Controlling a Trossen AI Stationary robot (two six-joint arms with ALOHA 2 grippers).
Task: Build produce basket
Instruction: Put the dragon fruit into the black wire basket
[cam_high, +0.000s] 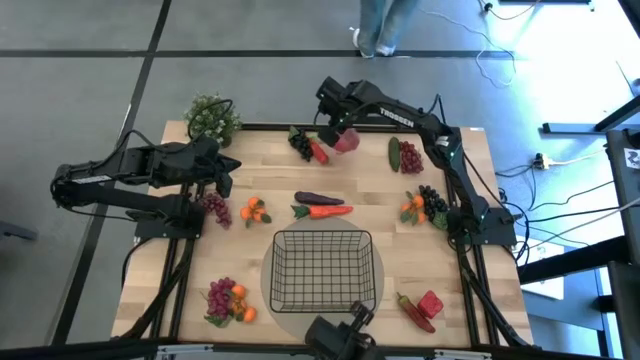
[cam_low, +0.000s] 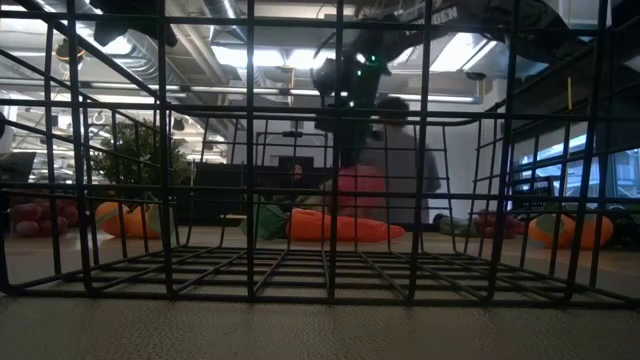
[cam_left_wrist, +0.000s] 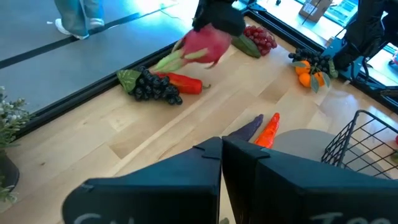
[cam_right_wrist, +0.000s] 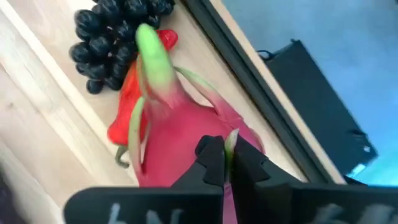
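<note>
A: Basket?
B: One black wire-mesh basket (cam_high: 323, 268) is entered at the near middle of the tabletop (cam_high: 270, 165), with nothing seen inside.

A: Right pincer?
B: The right pincer (cam_high: 340, 133) is listed at the far edge, closed on a pink dragon fruit with green scale tips, which is held above the wood. Just beside it, a black grape bunch (cam_right_wrist: 112, 37) and a red pepper (cam_right_wrist: 127, 106) are recorded lying together.

A: Left pincer?
B: The left pincer (cam_high: 222, 176) is placed over the left side, near a purple grape bunch (cam_high: 215, 207); its fingers (cam_left_wrist: 249, 168) are seen pressed together with nothing between.

A: Remaining produce?
B: A dark eggplant (cam_high: 318, 198) and a carrot (cam_high: 325, 211) are noted side by side just beyond the basket. An orange cluster (cam_high: 254, 210) is logged to their left.
</note>
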